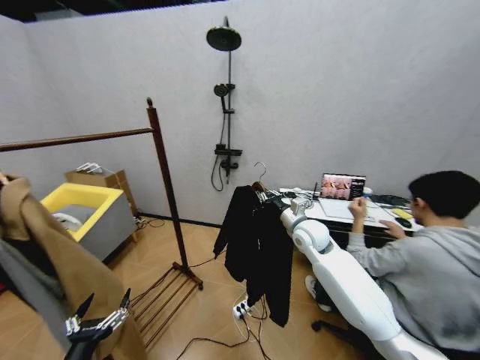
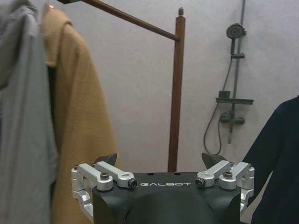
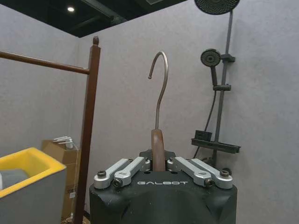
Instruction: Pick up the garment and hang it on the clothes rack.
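The garment [image 1: 255, 247], a black jacket, hangs off the floor from its hanger, just right of the rack. My right gripper [image 1: 268, 197] is shut on the hanger's wooden neck [image 3: 158, 148], and the metal hook [image 3: 161, 81] rises free above it. The clothes rack [image 1: 166, 195] stands to the left, its top rail [image 1: 75, 139] running left from the ball-topped upright [image 3: 88, 116]. My left gripper [image 1: 97, 319] hangs low at the front left. It is open [image 2: 159, 161] with nothing between its fingers, and faces the rack upright [image 2: 176, 93].
A long tan coat [image 1: 52, 255] and a grey top [image 2: 23, 140] hang on the rack's left part. Behind the rack are a yellow-rimmed bin [image 1: 82, 206] and a cardboard box [image 1: 101, 180]. A shower fixture [image 1: 225, 105] is on the wall. A desk with a laptop [image 1: 342, 187] stands right. A power strip [image 1: 241, 307] and cables lie on the floor.
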{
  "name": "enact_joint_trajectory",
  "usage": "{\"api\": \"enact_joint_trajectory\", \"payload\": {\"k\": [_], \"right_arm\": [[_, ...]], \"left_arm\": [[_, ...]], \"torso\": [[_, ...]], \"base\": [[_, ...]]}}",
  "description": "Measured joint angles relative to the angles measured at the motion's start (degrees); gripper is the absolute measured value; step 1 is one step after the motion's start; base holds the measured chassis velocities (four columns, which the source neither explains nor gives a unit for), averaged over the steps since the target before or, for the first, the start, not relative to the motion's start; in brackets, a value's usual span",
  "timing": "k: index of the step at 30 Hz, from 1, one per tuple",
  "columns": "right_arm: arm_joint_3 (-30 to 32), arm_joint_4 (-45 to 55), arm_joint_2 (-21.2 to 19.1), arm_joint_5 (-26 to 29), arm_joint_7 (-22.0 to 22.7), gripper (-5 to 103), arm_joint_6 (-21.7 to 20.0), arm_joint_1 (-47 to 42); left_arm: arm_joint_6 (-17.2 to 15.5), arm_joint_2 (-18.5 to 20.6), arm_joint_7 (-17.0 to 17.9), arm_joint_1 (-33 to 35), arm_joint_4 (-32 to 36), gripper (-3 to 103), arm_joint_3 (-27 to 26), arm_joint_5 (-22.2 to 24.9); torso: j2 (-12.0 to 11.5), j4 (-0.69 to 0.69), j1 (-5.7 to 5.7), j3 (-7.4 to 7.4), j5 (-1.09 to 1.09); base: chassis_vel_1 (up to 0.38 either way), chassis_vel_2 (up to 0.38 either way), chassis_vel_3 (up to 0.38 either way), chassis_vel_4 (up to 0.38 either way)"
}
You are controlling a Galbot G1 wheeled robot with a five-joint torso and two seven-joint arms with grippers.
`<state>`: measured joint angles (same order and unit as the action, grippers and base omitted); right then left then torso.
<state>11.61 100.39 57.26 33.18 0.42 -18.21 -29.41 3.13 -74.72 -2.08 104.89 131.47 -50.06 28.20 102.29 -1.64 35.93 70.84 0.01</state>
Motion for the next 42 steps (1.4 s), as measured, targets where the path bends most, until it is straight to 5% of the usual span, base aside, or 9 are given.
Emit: {"api": "enact_joint_trajectory", "payload": {"k": [42], "right_arm": [[8.25,5.11,-2.42,-1.88,-4.44,10,-0.47,-9.13]], "left_arm": [[0.00,0.00,0.01,0.00,0.00,100,0.00,0.00]], "torso": [[0.01,0.00,-0.01,0.00,-0.01]], "base": [[0.082,0.087,0.090,0.075]]}}
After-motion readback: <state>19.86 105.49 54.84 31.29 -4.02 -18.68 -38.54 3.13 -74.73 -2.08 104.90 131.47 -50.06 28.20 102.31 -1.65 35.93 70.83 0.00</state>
